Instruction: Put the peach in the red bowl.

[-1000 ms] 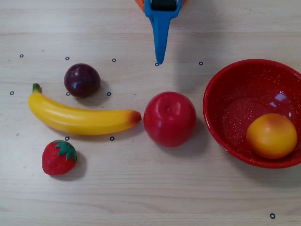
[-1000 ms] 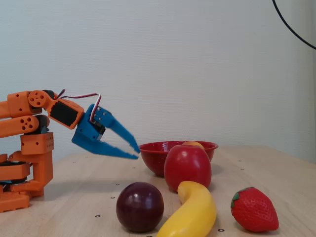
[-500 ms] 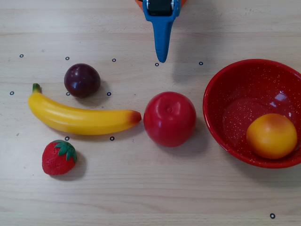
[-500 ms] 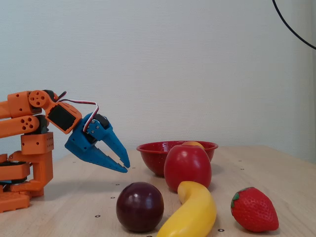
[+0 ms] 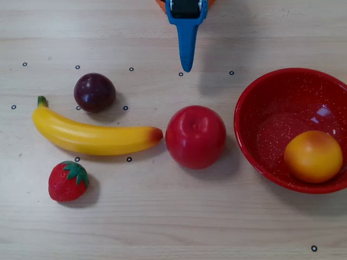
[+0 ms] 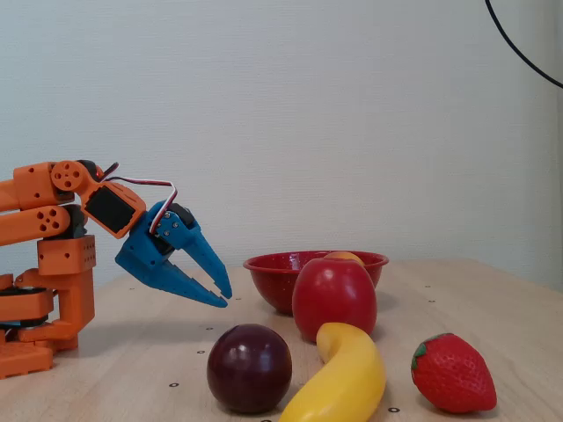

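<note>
Nearest the fixed camera sit plum (image 6: 250, 367) and banana (image 6: 339, 380), left of the red bowl (image 5: 255, 146). Inside that bowl rests the peach (image 5: 313, 156), seemingly delivered. Away from the bowl, the gripper (image 6: 220, 293) hangs empty, fingers slightly parted.

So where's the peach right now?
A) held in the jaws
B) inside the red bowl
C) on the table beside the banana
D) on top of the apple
B: in the overhead view the peach lies inside the red bowl, while the gripper hangs empty over bare table, away from the bowl.
</note>
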Robot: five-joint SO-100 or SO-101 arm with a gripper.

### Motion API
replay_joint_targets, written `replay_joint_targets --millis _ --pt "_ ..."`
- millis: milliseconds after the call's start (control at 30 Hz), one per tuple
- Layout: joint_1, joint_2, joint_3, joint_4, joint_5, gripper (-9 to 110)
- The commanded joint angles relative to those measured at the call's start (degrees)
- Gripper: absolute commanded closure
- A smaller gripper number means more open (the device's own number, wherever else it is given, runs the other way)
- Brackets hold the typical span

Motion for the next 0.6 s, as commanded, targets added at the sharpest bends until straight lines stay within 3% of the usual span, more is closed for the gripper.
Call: replay_joint_targets --millis 0,567 --pt "1.0 0.9 0.4 0.4 0.5 101" --pt "0.9 0.8 0.4 0.4 0.6 101"
